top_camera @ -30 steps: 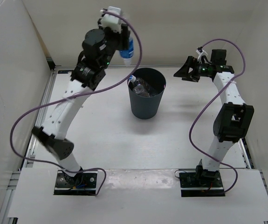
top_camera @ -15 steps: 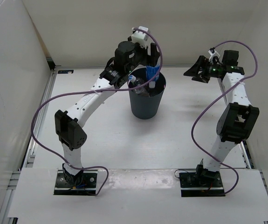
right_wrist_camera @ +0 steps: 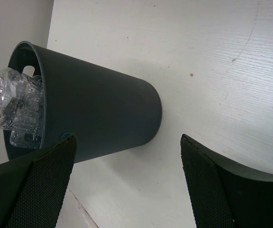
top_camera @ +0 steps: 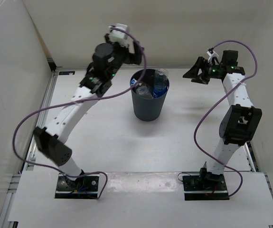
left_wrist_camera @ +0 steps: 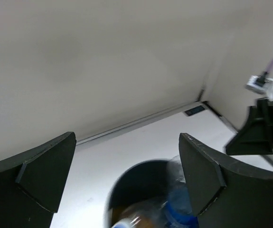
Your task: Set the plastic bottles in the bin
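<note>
Left gripper (left_wrist_camera: 127, 152) hangs wide open and empty above the bin (top_camera: 148, 108), near its far-left rim. Inside the bin the plastic bottles (top_camera: 145, 89) lie heaped, and the blue-labelled bottle (top_camera: 160, 81) stands on end with its top poking above the rim. Right gripper (top_camera: 193, 74) is likewise spread and empty, off to the bin's other side. No bottle shows on the table (top_camera: 103, 137), so the dropping step looks complete. The next move calls for drawing the left gripper away to the left without catching that protruding bottle.
</note>
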